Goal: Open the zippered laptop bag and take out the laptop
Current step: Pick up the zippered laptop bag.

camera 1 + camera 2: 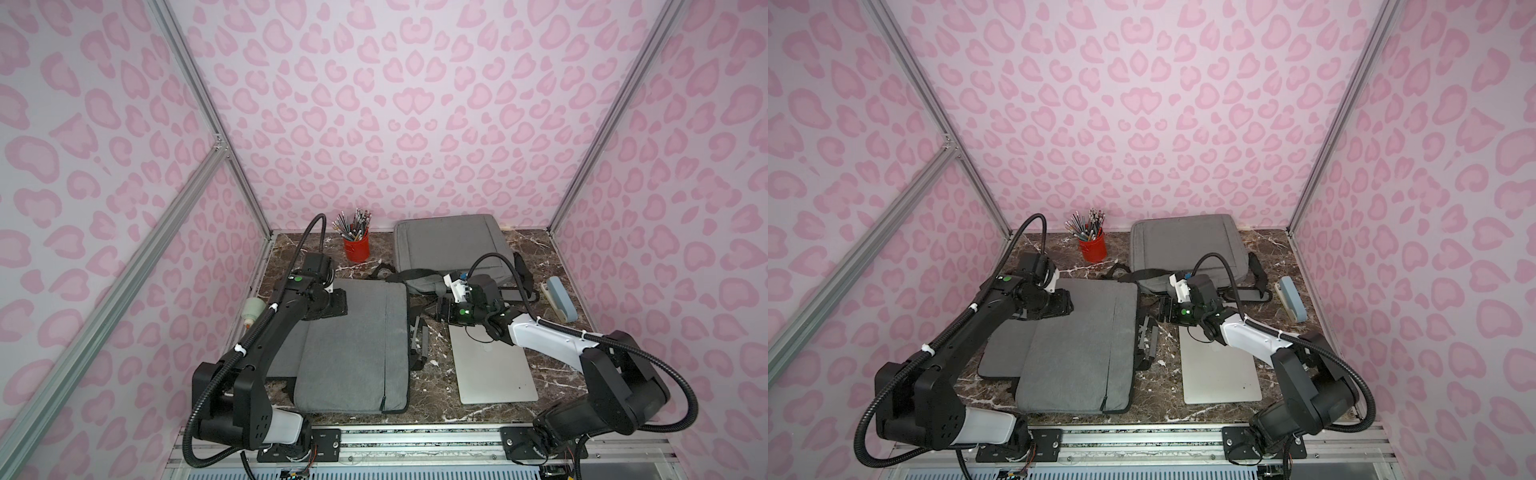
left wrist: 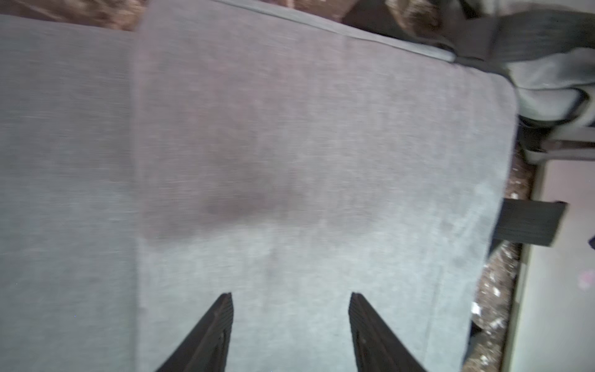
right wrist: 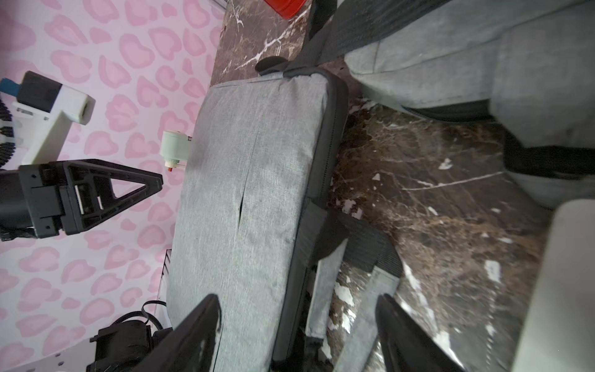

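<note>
Grey fabric laptop bag (image 2: pixel 289 145) is lying under the left pincer (image 2: pixel 291 331), jaws apart, gripping nothing. Right pincer (image 3: pixel 297 335) is hovering open over the bag's edge, empty.

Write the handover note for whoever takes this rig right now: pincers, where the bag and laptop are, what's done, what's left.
Left pincer: open, empty, over the grey laptop bag.
Right pincer: open, empty, by the bag's right edge and handle straps.
Silver laptop: flat on the marble table, right of the bag, partly under the right arm.
Second grey bag lies at the back.
Done: a laptop already lies outside the bag.
Left: whether the bag holds anything more cannot be told; pull both arms clear.
</note>
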`<act>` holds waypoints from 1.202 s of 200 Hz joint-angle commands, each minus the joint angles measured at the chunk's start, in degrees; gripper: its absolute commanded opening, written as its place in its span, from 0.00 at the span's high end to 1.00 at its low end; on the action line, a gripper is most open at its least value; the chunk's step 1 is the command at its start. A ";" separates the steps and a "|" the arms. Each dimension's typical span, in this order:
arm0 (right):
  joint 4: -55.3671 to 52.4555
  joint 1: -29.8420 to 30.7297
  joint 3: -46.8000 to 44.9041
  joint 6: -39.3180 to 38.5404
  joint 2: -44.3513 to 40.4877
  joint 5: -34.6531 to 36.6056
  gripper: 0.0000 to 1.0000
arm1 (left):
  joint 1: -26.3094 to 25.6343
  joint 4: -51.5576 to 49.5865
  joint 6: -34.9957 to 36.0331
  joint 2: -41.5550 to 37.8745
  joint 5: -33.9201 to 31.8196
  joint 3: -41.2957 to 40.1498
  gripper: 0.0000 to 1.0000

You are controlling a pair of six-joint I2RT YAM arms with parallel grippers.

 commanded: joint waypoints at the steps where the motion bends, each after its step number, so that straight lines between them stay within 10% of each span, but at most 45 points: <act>1: 3.09 1.73 1.56 0.35 4.19 0.16 0.22 | 4.85 -1.23 4.79 -0.94 -0.85 -1.57 0.39; 160: 8.65 8.78 9.43 2.36 23.28 -5.21 0.43 | 11.98 3.82 6.67 10.29 5.96 -5.04 0.43; 240: 8.96 9.18 9.18 3.32 21.20 -6.34 0.84 | 11.98 1.76 7.51 8.45 9.97 -3.47 0.87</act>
